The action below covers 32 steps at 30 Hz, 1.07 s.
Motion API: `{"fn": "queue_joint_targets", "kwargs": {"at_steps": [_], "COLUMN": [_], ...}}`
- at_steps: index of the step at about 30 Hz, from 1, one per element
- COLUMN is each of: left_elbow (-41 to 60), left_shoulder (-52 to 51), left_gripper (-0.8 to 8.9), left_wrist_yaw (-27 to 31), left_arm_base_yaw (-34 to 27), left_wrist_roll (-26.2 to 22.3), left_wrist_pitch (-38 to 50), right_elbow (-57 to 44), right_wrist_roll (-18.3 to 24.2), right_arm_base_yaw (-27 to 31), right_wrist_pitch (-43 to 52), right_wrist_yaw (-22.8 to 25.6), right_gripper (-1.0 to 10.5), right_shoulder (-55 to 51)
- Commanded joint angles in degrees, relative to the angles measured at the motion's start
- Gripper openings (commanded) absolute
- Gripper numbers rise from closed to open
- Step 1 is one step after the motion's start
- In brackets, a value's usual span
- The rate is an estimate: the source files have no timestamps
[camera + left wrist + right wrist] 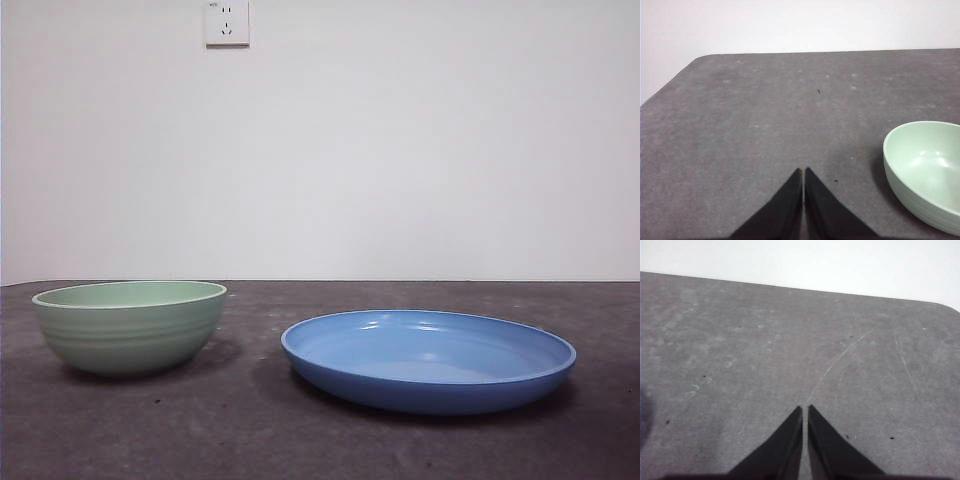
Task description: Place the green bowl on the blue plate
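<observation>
The green bowl (130,325) sits upright and empty on the dark grey bench (250,430), beside the blue plate (428,360) but apart from it, a strip of bare bench between the 2. The plate lies flat and empty as well. Neither arm shows in the front view.

The left gripper (803,172) hangs over bare bench with its fingers pressed together, holding nothing; the bowl stands off to one side of it, near but not touching. The right gripper (805,410) is likewise pressed together and empty, over scratched bench with neither dish in sight.

The bowl looks rigid and light, probably moulded plastic or melamine, with a smooth glossy inside and faint ridges around its outer wall. That gloss suggests a slippery surface, so a pinch across the rim, 1 finger inside the wall and 1 outside, seems the surest hold. The left gripper, being the nearer, looks the likelier to take it, and must spread first. The plate's low rim should accept the bowl's narrower base easily.
</observation>
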<state>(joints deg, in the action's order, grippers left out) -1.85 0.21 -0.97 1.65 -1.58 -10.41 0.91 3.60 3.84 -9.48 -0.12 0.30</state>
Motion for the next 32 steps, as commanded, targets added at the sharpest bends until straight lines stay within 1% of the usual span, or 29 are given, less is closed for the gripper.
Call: {"fn": "queue_joint_targets", "kwargs": {"at_steps": [1, 5, 9, 11, 13, 15, 18, 21, 24, 26, 30, 32], "left_elbow": [1.2, 1.2, 1.2, 1.2, 1.2, 1.1, 0.3, -1.9, -4.7, -6.8, -12.3, -15.5], "left_shoulder": [0.0, 0.0, 0.0, 0.0, 0.0, 0.0, 0.1, 0.3, 0.9, 1.8, 5.4, 7.9], "left_gripper": [0.08, 0.08, 0.08, 0.08, 0.08, 0.08, 0.09, 0.09, 0.09, 0.09, 0.09, 0.09], "left_wrist_yaw": [0.2, 0.2, 0.2, 0.2, 0.2, 0.2, 0.2, 0.2, 0.2, 0.1, 0.1, -0.2], "left_arm_base_yaw": [0.0, 0.0, 0.0, 0.0, 0.0, 0.0, 0.0, 0.1, 0.1, 0.2, 0.7, 1.0], "left_wrist_roll": [-0.3, -0.3, -0.2, 1.4, 2.0, 2.7, 3.4, 6.3, 9.7, 11.5, 11.8, 11.9], "left_wrist_pitch": [-0.3, -0.3, -0.3, -0.2, -0.1, 0.0, 0.0, 0.3, 0.9, 1.2, 1.0, 0.7], "right_elbow": [-0.3, -0.3, -0.3, -0.3, -0.3, -0.2, 0.4, 1.6, 3.7, 5.4, 10.1, 12.9], "right_wrist_roll": [-0.9, -2.3, -5.0, -6.7, -7.8, -8.2, -10.0, -12.0, -14.6, -16.7, -19.8, -20.3], "right_arm_base_yaw": [0.1, 0.1, 0.1, 0.1, 0.0, 0.0, 0.0, 0.0, 0.0, 0.0, 0.0, 0.0], "right_wrist_pitch": [0.7, 0.7, 0.7, 0.9, 1.1, 1.3, 1.2, 1.3, 1.2, 1.0, -0.7, -1.6], "right_wrist_yaw": [0.1, 0.0, -0.1, -0.1, -0.3, -1.8, -2.1, -2.9, -4.5, -4.6, -4.7, -5.9], "right_gripper": [0.2, 0.2, 0.1, 0.1, 0.1, 0.1, 0.1, 0.1, 0.1, 0.1, 0.1, 0.1], "right_shoulder": [-0.1, -0.1, -0.1, -0.1, -0.1, -0.1, -0.1, -0.1, 0.0, 0.0, 0.6, 1.6]}}
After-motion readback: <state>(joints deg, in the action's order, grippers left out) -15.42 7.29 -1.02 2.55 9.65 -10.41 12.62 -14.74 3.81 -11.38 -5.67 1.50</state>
